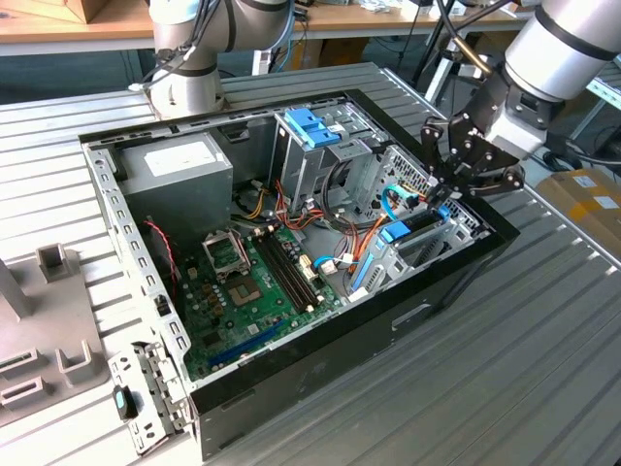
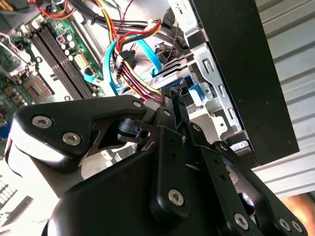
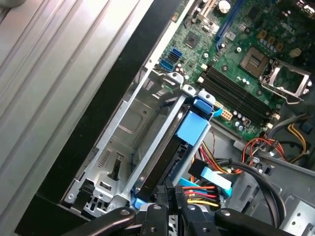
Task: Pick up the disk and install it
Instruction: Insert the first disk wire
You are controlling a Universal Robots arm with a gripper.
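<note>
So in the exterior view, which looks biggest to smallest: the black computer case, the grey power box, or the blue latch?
1. Computer case
2. Power box
3. Blue latch

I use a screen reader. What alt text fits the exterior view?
A robot arm's black tool sits over the blue-railed disk, which stands on edge in a bay at the right of an open computer case. The motherboard lies to the view's left.
</note>
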